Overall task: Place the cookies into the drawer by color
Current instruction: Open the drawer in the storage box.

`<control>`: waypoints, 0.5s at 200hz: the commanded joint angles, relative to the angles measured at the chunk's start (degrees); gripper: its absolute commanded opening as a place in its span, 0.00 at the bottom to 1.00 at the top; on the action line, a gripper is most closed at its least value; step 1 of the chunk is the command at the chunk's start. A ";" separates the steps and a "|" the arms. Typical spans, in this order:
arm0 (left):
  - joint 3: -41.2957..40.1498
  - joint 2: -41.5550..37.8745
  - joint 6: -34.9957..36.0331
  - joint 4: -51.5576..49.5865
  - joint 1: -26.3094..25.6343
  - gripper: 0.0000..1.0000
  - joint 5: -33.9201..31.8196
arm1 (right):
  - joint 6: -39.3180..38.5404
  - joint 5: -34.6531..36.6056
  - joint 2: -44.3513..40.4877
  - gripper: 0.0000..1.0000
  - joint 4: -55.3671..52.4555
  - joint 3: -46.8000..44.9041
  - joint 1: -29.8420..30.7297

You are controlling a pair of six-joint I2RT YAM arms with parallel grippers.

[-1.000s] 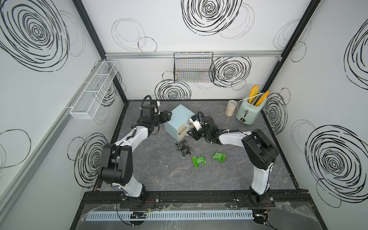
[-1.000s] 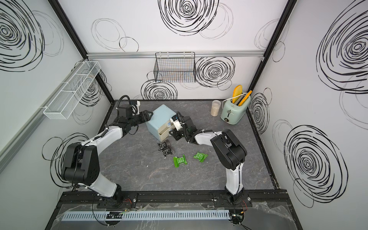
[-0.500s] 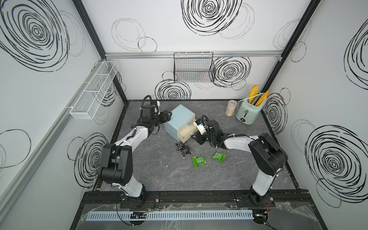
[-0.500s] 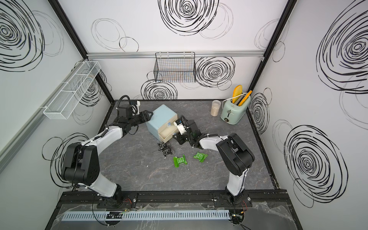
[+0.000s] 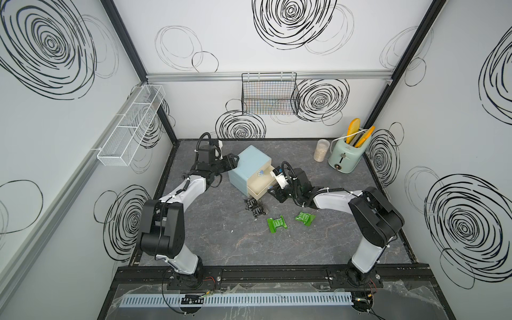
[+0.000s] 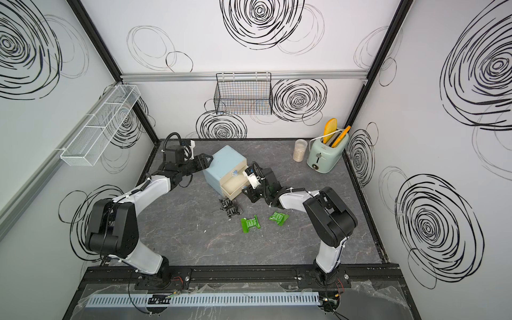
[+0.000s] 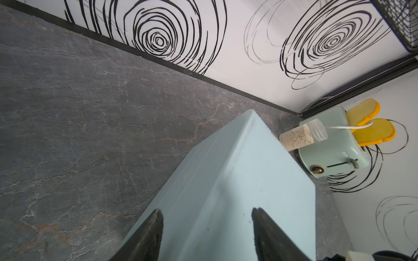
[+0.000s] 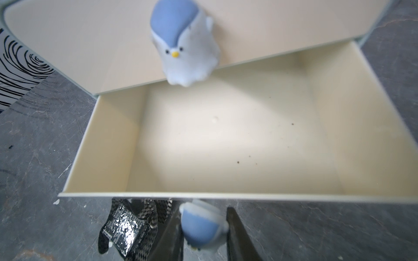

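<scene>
A: How is the pull best finished?
B: Straight out: the blue-white penguin knob (image 8: 203,228) is pinched by the right end effector (image 8: 201,217), the pale-blue cabinet (image 7: 237,180) straddled by the spread left end effector (image 7: 207,210). The cream drawer (image 8: 113,146) is empty; black foil packets (image 8: 126,228) lie beside its front, green foil packets (image 5: 277,225) farther off.

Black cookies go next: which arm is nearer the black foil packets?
Right. The right arm grips the open cream drawer's knob, beside the black foil packets; the left arm is across the pale-blue cabinet from them.
</scene>
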 commanded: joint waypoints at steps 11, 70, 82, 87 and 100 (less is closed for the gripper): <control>0.44 0.21 0.53 0.44 0.20 0.67 0.28 | -1.79 1.45 -1.69 0.16 -4.60 -1.55 -0.60; 0.39 0.13 0.55 0.48 0.22 0.67 0.36 | -2.80 0.70 -1.56 0.17 -6.01 -1.49 -0.65; 0.48 0.14 0.60 0.50 0.16 0.68 0.49 | -2.81 0.80 -1.48 0.19 -6.13 -1.26 -0.63; 0.53 0.04 0.53 0.36 0.19 0.68 0.47 | -2.82 0.82 -1.48 0.20 -6.26 -1.11 -0.68; 0.57 -0.22 0.61 0.19 0.19 0.69 0.45 | -2.71 0.89 -1.52 0.24 -6.49 -0.78 -0.60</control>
